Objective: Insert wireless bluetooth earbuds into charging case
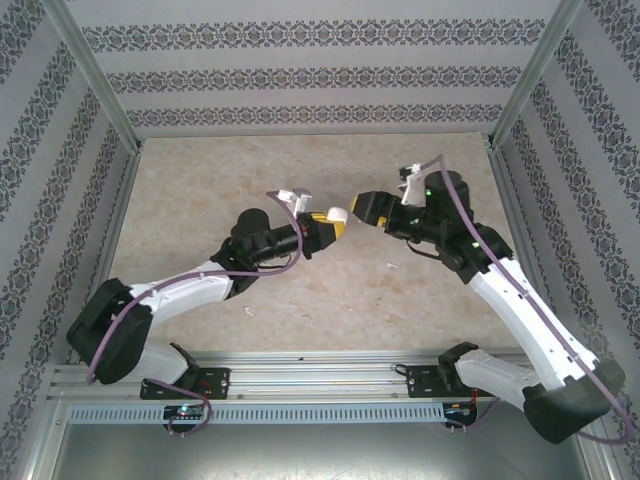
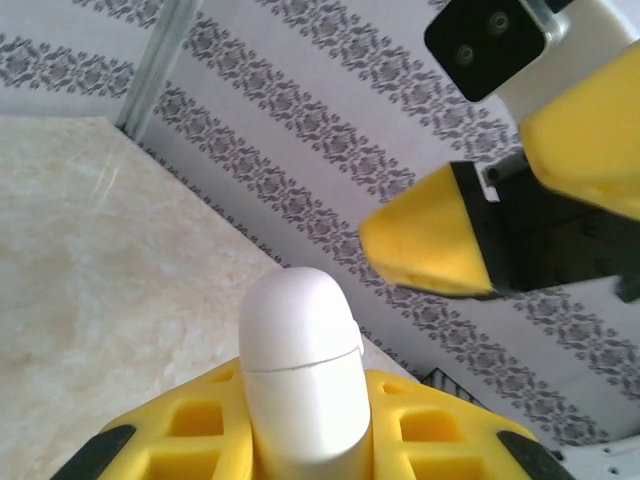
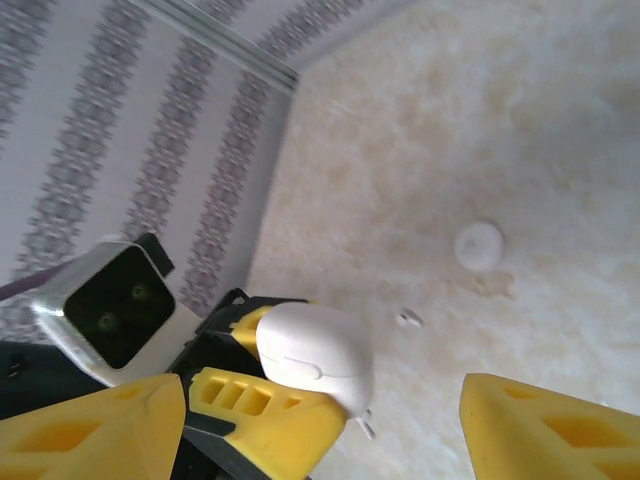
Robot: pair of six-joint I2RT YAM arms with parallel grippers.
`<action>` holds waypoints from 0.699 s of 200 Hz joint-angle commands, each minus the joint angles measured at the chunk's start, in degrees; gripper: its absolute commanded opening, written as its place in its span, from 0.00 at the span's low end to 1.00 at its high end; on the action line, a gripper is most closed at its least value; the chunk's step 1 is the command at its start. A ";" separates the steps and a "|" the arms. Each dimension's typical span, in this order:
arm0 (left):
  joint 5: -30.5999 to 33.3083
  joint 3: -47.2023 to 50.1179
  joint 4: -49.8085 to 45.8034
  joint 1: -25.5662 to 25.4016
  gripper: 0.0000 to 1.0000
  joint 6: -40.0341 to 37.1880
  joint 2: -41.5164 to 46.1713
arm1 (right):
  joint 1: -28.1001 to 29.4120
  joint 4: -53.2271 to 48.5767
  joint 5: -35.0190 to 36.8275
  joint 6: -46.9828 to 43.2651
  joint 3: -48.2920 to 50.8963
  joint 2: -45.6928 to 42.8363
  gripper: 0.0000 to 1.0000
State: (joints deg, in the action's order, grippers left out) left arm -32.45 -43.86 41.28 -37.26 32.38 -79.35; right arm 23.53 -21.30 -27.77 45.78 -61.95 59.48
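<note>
The white charging case [image 2: 300, 360] stands with its lid closed, rounded end out, between the yellow fingers [image 2: 195, 420] of my left gripper [image 2: 310, 425], which is shut on it. In the top view that gripper [image 1: 328, 226] holds the case [image 1: 338, 213] above the middle of the table. My right gripper [image 1: 363, 208] faces it a short gap away, open and holding nothing. From the right wrist, the case [image 3: 315, 352] sits in front of my open right gripper [image 3: 322, 392]. Two tiny white earbuds [image 3: 408, 319] [image 3: 368, 428] lie on the table below.
A flat round white disc [image 3: 479, 245] lies on the beige marbled table [image 1: 200, 190] beyond the earbuds. Patterned walls and an aluminium frame [image 1: 95, 75] enclose the table on three sides.
</note>
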 commanded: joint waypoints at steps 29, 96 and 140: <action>-14.37 -6.22 -4.36 4.41 0.10 7.23 6.31 | -1.88 15.31 -16.78 -1.21 2.14 -0.88 0.56; -21.40 -10.49 -2.34 5.24 0.10 13.39 6.73 | 1.37 27.17 -21.42 -1.23 2.35 0.73 0.50; -22.23 -10.38 0.99 5.57 0.10 16.27 6.60 | 3.36 27.58 -21.81 -2.18 1.35 1.69 0.46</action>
State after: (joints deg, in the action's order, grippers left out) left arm -52.38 -52.75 37.82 -32.47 45.47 -73.45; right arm 26.11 3.11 -47.70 44.82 -59.81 60.99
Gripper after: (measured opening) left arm 0.227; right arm 0.472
